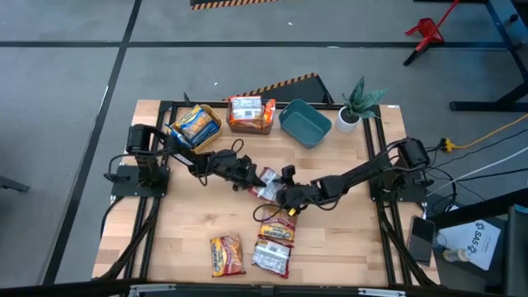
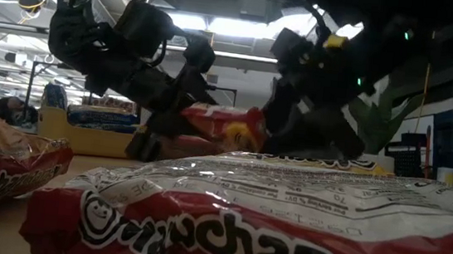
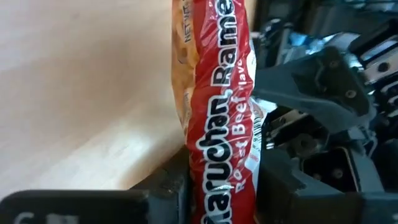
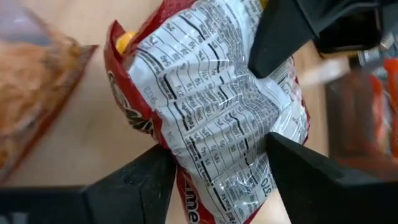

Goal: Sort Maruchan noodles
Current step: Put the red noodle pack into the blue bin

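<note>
A red-silver Maruchan noodle packet [image 1: 266, 183] hangs over the table's middle between both grippers. My left gripper [image 1: 252, 175] comes from the table's left and is shut on it. My right gripper [image 1: 285, 196] comes from the right and is shut on it too. In the low view the packet [image 2: 226, 127] shows above the tabletop. Three more packets lie flat near the front edge: an orange-yellow one [image 1: 279, 231], a red one [image 1: 227, 254] and a red-silver one [image 1: 271, 258]. My left gripper pinches the packet between its two fingers, with the printed red front [image 3: 221, 180] narrowed between them. The fingers reach in nearly level from the table's left. The packet runs on beyond the fingers, clear of the wood. My right gripper holds the packet between its two fingers, one at each side edge of the silver label face [image 4: 186, 155]. That face is bowed and creased between them. The fingers slant down from the table's right. The packet is off the table.
Along the far edge stand a yellow bin [image 1: 195, 124] with orange-yellow packets, a bin [image 1: 250, 114] with red-orange and white packets, and a teal bin [image 1: 305, 122]. A potted plant [image 1: 356, 106] stands at the far right. Bare wood lies left and right of the front packets.
</note>
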